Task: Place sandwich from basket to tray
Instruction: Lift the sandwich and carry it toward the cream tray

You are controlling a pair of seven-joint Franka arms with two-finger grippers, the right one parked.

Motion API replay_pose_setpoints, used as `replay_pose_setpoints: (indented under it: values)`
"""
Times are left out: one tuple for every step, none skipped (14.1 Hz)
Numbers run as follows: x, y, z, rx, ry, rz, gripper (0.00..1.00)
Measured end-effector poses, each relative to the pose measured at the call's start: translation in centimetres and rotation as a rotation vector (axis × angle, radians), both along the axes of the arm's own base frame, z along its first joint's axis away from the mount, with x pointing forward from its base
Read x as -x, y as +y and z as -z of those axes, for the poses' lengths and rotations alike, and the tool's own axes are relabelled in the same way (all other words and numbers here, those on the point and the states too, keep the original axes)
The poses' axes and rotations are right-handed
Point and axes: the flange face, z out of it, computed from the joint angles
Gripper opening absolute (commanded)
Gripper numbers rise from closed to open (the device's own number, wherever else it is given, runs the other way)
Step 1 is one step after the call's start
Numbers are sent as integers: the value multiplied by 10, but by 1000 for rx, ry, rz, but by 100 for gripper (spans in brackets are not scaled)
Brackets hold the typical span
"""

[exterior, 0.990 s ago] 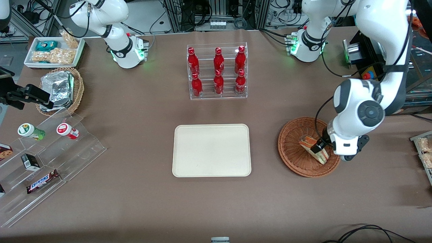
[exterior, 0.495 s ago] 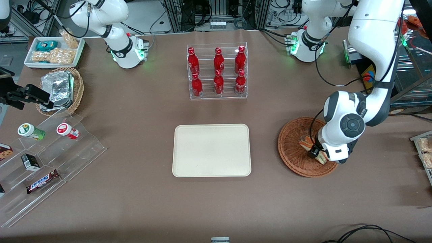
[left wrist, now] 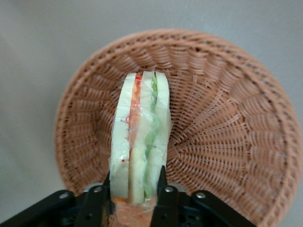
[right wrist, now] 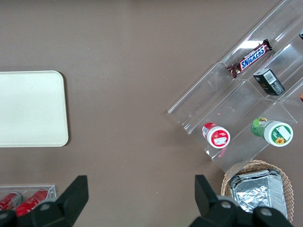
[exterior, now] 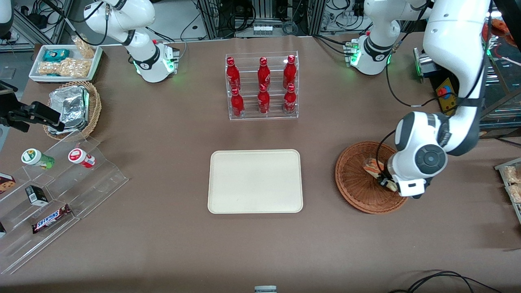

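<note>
My pincer (left wrist: 136, 191) is clamped on the sandwich (left wrist: 139, 146), one finger (left wrist: 107, 189) pressed against each bread face at the wide end, with the wedge's narrow tip pointing away from my wrist. Through the clear wrap I see pale bread with orange-red and green filling layers. The sandwich hangs over the basket (left wrist: 227, 142), and I cannot tell whether it touches the weave beneath. From the front, my pincer (exterior: 384, 182) sits over the part of the basket (exterior: 354, 183) toward my end of the surface, and only a bit of the sandwich (exterior: 371, 166) shows past my wrist. The tray (exterior: 255, 181) lies flat on the brown surface (exterior: 163, 130), well apart from the basket, toward the parked arm's end, with nothing on it.
</note>
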Motion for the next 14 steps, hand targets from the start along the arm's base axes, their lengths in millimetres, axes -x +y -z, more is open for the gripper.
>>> replay_pose_setpoints:
  values:
    - [-6, -2, -15, 0, -7, 0, 5]
    - [-9, -5, -25, 3, -18, 6, 4]
    - [-10, -15, -31, 9, -27, 22, 3]
    - [-9, -30, -33, 15, -31, 45, 2]
    - [-5, -52, -33, 26, -35, 79, 3]
    - [-1, -79, -33, 46, -49, 127, 4]
    - [3, -111, -33, 73, -74, 202, 6]
    - [6, -141, -31, 99, -96, 296, 8]
    - [8, -167, -29, 125, -112, 381, 9]
    - [7, -191, -25, 145, -128, 463, 9]
    - [6, -216, -20, 151, -144, 550, 8]
    - [7, -243, -13, 154, -170, 620, 7]
    - [11, -271, -6, 167, -204, 666, 5]
    - [17, -297, 2, 185, -234, 704, 5]
